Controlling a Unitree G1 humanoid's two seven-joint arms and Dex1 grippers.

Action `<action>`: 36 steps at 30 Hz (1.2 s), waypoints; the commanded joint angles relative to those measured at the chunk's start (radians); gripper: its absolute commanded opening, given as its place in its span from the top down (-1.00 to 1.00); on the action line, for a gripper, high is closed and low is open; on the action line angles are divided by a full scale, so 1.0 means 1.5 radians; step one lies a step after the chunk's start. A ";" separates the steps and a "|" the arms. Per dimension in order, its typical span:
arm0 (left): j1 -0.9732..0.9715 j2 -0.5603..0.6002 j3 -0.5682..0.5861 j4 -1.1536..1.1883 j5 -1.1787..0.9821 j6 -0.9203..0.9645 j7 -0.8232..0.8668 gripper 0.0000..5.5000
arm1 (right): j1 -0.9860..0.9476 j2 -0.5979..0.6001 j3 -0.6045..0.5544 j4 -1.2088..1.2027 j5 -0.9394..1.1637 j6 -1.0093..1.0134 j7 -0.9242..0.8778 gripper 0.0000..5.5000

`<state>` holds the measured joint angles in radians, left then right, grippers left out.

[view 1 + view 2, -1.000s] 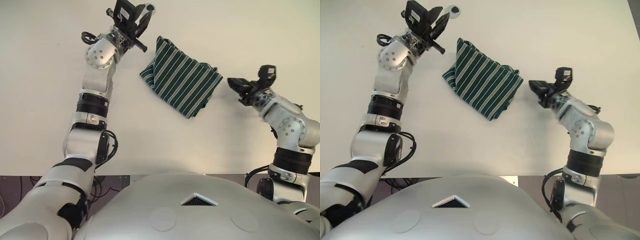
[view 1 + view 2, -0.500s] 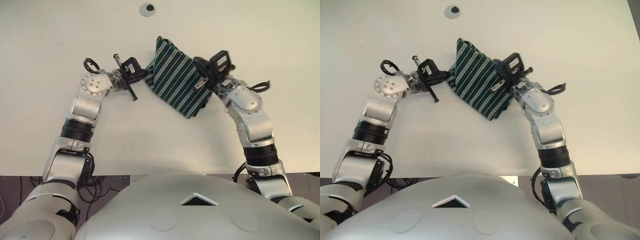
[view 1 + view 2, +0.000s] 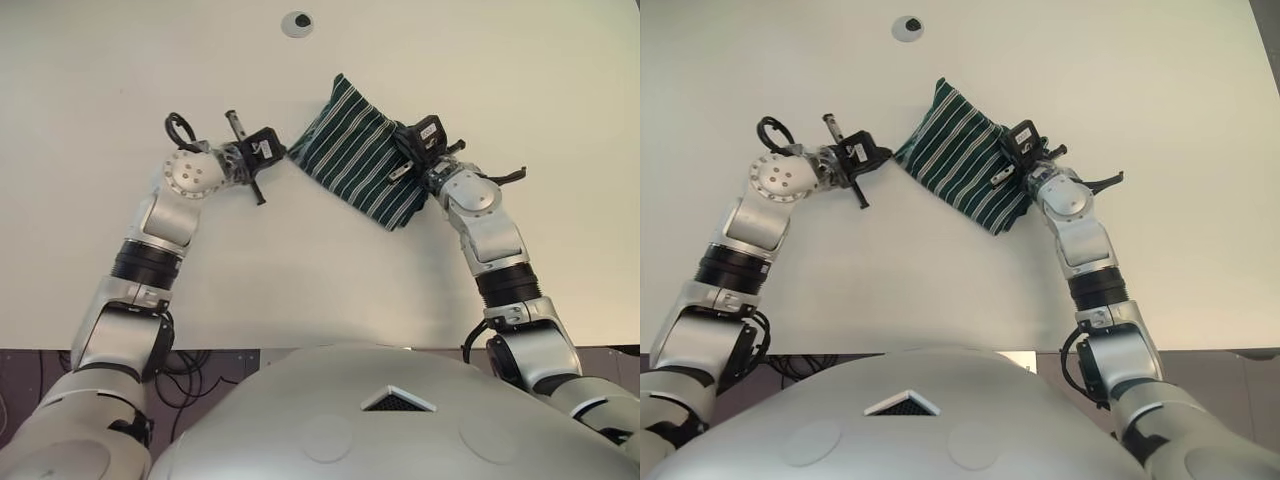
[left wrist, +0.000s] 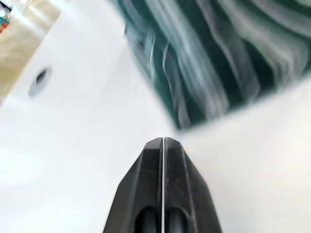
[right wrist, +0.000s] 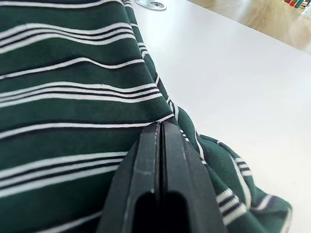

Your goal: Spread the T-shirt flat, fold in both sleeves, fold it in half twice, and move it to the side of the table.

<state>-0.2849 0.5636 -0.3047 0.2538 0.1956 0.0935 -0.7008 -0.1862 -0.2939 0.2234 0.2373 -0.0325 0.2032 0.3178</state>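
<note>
The green T-shirt with white stripes (image 3: 355,150) lies folded into a small tilted rectangle on the white table (image 3: 300,280). My left gripper (image 3: 281,152) is shut and empty, with its tip (image 4: 163,141) on the table just short of the shirt's left corner (image 4: 184,121). My right gripper (image 3: 403,146) is also shut. Its closed fingers (image 5: 159,145) pinch the striped cloth near the shirt's right edge.
A round cable grommet (image 3: 297,22) sits in the tabletop behind the shirt. Bare table stretches to both sides and towards its front edge (image 3: 300,347).
Both arms swung in from the sides to the shirt, the left one down from the far table. In the last half second the shirt slid slightly right.
</note>
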 commanded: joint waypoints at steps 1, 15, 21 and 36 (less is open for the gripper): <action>0.040 0.030 0.017 -0.012 -0.004 0.023 -0.016 1.00 | 0.047 -0.030 -0.013 0.050 -0.020 0.040 0.005 0.99; 0.051 -0.087 0.097 -0.095 -0.126 0.031 0.044 1.00 | 0.204 -0.104 -0.354 -0.067 0.169 0.158 0.010 0.99; 0.068 -0.105 0.125 -0.135 -0.146 0.045 0.080 1.00 | 0.290 -0.059 -0.517 -0.180 0.260 0.221 -0.070 0.99; 0.175 -0.273 0.194 -0.199 -0.261 -0.007 0.208 1.00 | 0.289 0.128 -0.320 -0.480 0.089 -0.205 -0.162 0.99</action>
<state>-0.0496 0.1734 -0.0326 -0.0491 -0.1978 0.1022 -0.4239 0.2415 -0.1437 -0.3286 -0.4816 0.1421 -0.0754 0.0837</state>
